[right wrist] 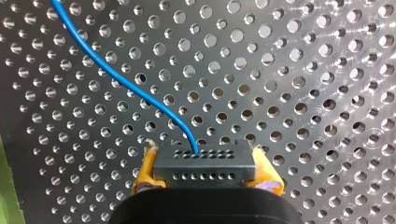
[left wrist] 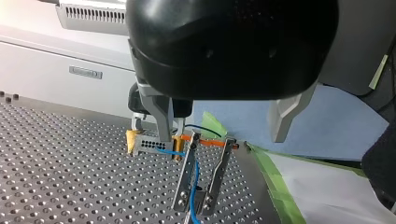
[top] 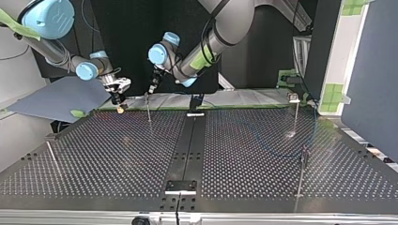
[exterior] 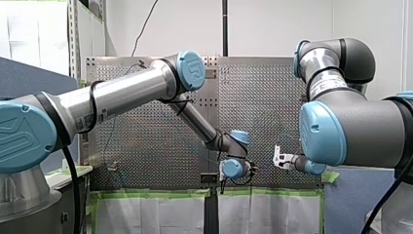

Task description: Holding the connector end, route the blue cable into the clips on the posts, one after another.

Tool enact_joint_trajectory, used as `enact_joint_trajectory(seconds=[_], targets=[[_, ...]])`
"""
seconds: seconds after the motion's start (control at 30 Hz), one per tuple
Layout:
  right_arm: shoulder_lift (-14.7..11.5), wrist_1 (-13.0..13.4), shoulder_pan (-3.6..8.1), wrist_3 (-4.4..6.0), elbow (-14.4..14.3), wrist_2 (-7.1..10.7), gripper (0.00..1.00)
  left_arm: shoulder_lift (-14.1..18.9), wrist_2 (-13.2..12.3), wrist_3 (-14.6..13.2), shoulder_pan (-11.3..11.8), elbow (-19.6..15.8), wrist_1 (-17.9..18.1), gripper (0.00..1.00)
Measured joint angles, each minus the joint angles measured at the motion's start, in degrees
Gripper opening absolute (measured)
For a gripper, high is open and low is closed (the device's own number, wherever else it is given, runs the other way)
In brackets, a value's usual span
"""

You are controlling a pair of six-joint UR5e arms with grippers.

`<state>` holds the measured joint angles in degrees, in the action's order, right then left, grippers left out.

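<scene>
My right gripper (right wrist: 204,173) is shut on the grey connector (right wrist: 204,164), gripped between its yellow pads (right wrist: 145,170). The blue cable (right wrist: 135,93) leaves the connector's face and curves away over the perforated plate. In the left wrist view the connector (left wrist: 148,143) sits just beyond a two-armed metal clip post (left wrist: 201,179), and the blue cable (left wrist: 194,186) runs down between the post's arms. My left gripper (left wrist: 223,139) hangs open above this post with nothing between its metal fingers (left wrist: 159,114). In the top view my right gripper (top: 120,106) and my left gripper (top: 152,86) flank the far post (top: 149,110).
More thin posts stand at the top view's right (top: 295,115), front right (top: 302,173) and front left (top: 51,157). A black rail (top: 185,150) runs down the table's middle. Green tape (left wrist: 273,186) and white sheeting edge the plate beside the clip post.
</scene>
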<state>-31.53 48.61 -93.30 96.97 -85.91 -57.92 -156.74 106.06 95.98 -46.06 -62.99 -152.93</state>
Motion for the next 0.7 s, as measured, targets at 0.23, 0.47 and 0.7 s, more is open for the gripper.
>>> enact_joint_trajectory(seconds=[0.23, 0.47, 0.7], targets=[[0.04, 0.00, 0.00, -0.01, -0.01, 0.00, 0.00, 0.65, 0.38, -0.23, -0.71, -0.65, 0.28, 1.00], [0.05, 0.00, 0.03, -0.01, -0.01, 0.02, 0.00, 3.98, 1.03, -0.32, -0.32, -4.00, 3.34, 1.00], [0.08, 0.04, 0.07, 0.01, 0.01, 0.02, 0.00, 8.22, 3.83, 1.57, -0.13, -8.24, 7.61, 1.00]])
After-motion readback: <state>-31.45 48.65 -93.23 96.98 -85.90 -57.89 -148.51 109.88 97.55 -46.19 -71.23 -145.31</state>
